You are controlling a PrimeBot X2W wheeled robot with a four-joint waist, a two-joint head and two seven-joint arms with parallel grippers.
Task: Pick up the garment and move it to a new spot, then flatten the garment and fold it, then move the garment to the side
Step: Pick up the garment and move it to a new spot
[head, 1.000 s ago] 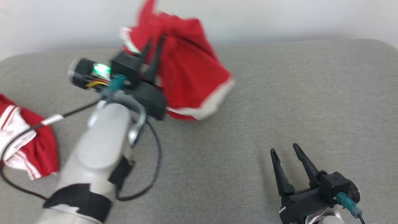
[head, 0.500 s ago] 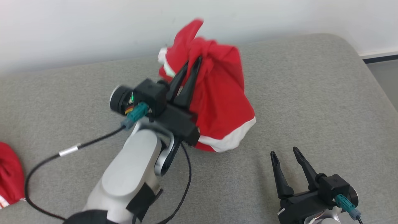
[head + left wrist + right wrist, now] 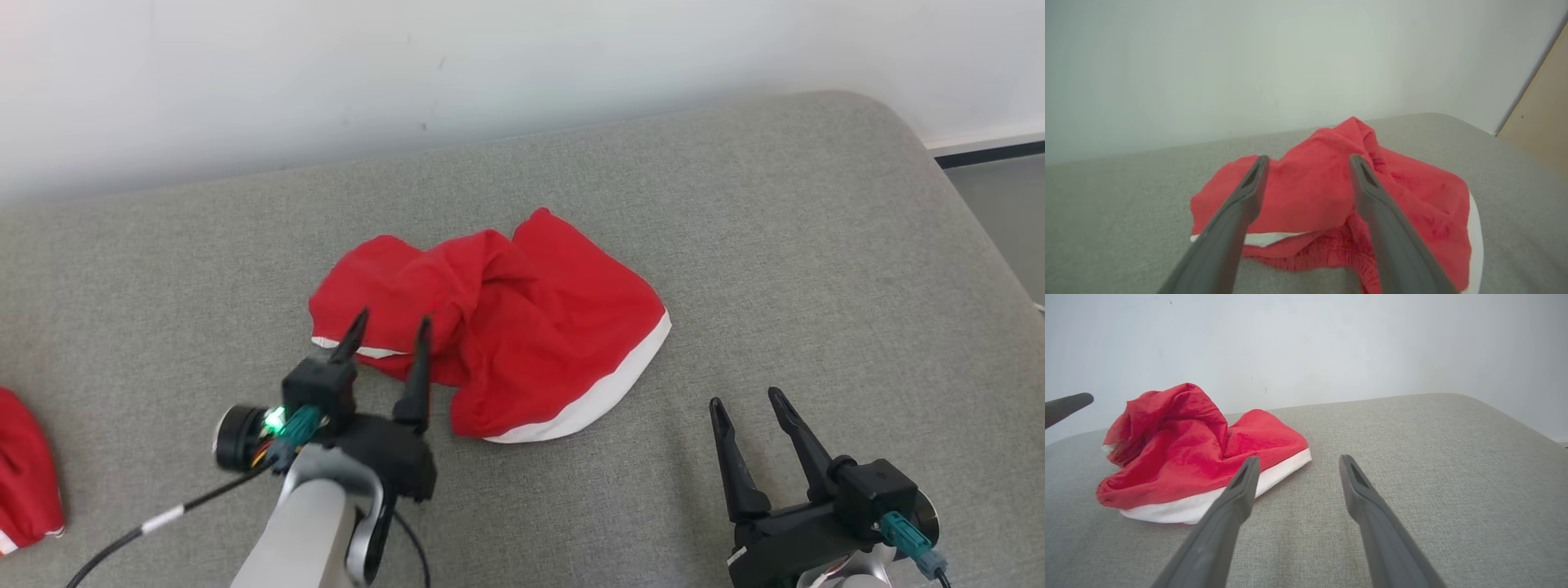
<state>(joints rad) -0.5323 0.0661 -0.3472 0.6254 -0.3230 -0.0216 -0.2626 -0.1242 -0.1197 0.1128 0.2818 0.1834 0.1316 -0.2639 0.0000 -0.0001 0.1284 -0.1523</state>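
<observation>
The grey padded surface (image 3: 816,245) bore the red garment (image 3: 522,327), which lay crumpled near the middle, its white hem toward the robot. The left gripper (image 3: 393,318) stood at the garment's near left edge, fingers spread and holding nothing. The right gripper (image 3: 745,398) rested apart at the lower right, fingers likewise spread and empty. A second red cloth (image 3: 24,482) lay at the far left edge.

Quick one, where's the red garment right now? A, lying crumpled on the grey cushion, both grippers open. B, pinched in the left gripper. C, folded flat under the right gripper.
A: the red garment lies rumpled on the grey cushion, and the left gripper and right gripper both stand open, holding nothing.
</observation>
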